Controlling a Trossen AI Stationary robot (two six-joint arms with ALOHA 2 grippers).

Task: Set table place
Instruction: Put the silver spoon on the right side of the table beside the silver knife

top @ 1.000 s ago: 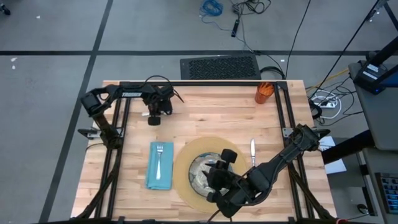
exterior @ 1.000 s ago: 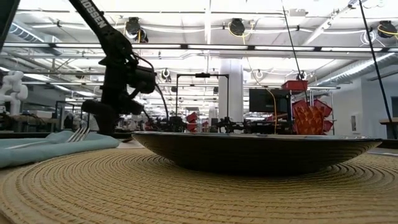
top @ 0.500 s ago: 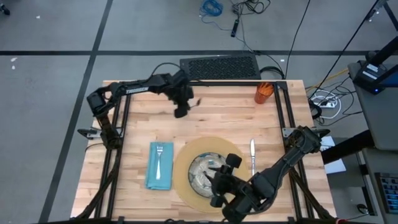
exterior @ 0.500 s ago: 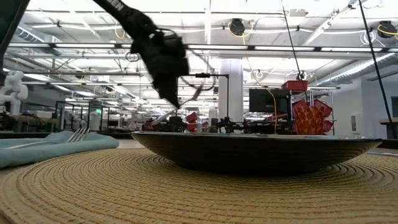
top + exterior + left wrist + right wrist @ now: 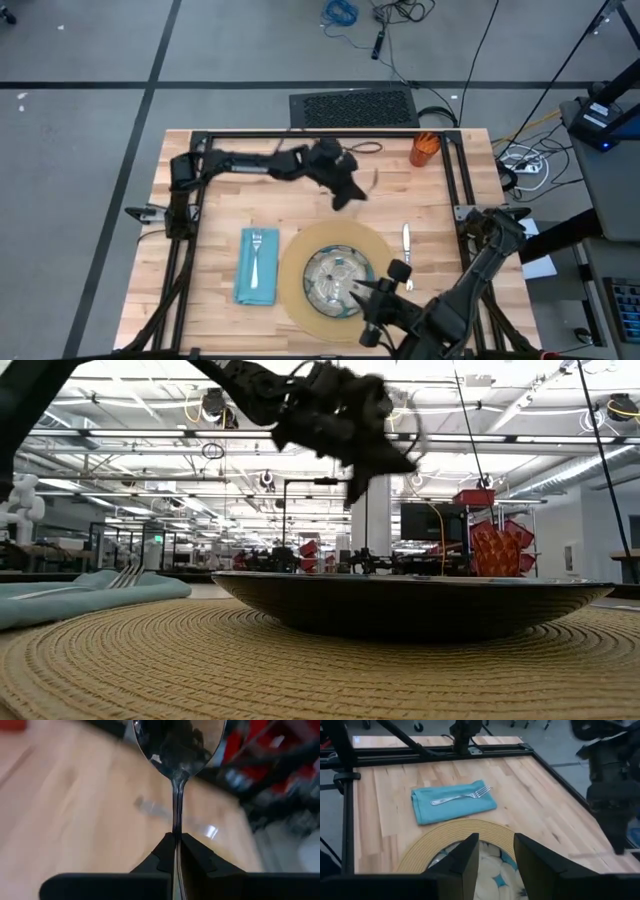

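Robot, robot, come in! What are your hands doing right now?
Left gripper shut on spoon, above the table. Right gripper open over bowl. Nothing blocking.

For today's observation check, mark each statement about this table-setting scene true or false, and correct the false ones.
1. The left gripper has its jaws shut on the spoon. True.
2. The fork lies on the teal napkin. True.
3. The knife lies on the napkin beside the fork. False: it lies on the bare table, on the mat's other side.
4. The orange cup stands on the mat. False: it stands at the table's far right corner.
5. The right gripper holds the bowl. False: its jaws are open above it.
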